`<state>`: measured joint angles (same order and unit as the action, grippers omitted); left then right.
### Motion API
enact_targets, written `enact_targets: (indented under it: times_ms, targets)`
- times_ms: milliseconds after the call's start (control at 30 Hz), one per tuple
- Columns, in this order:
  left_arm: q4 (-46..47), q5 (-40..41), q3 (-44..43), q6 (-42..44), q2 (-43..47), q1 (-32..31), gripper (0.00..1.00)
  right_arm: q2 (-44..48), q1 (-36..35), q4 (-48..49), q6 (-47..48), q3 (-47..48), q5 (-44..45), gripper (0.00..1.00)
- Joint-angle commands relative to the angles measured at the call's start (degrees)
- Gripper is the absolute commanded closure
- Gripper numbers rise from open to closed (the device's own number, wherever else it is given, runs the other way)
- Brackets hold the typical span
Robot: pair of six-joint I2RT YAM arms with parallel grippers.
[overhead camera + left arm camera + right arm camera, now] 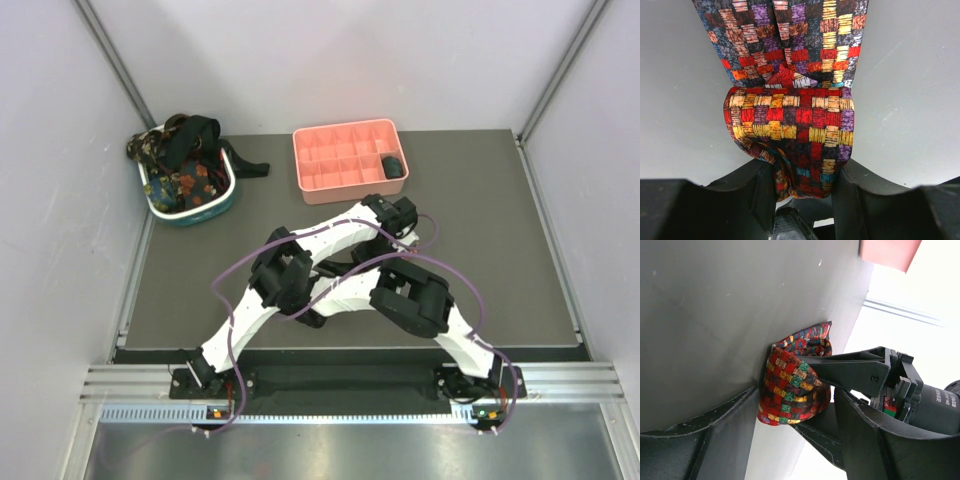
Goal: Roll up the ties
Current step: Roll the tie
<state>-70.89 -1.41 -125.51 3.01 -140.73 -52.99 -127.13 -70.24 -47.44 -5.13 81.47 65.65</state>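
A red-yellow-dark plaid tie (790, 120) is partly rolled into a thick roll, and its flat length (785, 35) runs away across the grey table. My left gripper (805, 172) is shut on the near side of the roll. In the right wrist view the same roll (790, 390) stands on edge against the table. My right gripper (796, 396) is open and straddles it, with a small gap at its right finger. The left gripper's fingers (850, 367) reach into the roll from the right. In the top view the crossed arms (340, 270) hide the roll and both grippers.
A teal-and-white basket (190, 215) at the back left holds several floral and black ties (185, 165), one hanging over its rim. A pink compartment tray (345, 135) stands at the back middle with a black rolled tie (393, 166) in one compartment. White walls surround the table.
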Motion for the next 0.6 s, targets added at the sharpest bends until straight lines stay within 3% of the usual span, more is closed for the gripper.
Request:
enact_targets:
  times_ms: [0, 167, 300, 500, 567]
  targets:
    - [-8.91, 0.88, 3.78, -0.46, -4.21, -0.27, 0.66, -4.42, 1.06, -3.42, -2.07, 3.6, -6.75, 0.38]
    - [-8.82, 0.8, 3.78, -0.46, -4.38, -0.27, 0.66, -7.08, 2.64, -8.89, -6.56, 4.93, -11.05, 0.4]
    - [-8.82, 0.62, 3.87, -0.28, -4.38, -0.27, 0.66, -7.08, 3.09, -9.51, -8.49, 4.31, -12.3, 0.61]
    - [-8.82, 0.71, 3.61, -0.28, -4.56, -0.27, 0.65, -6.9, 3.0, -8.72, -10.78, 3.43, -10.54, 0.76]
    - [-8.74, 0.97, 3.35, -0.28, -4.65, -0.27, 0.6, -6.82, 2.74, -7.94, -11.13, 2.99, -9.67, 0.79]
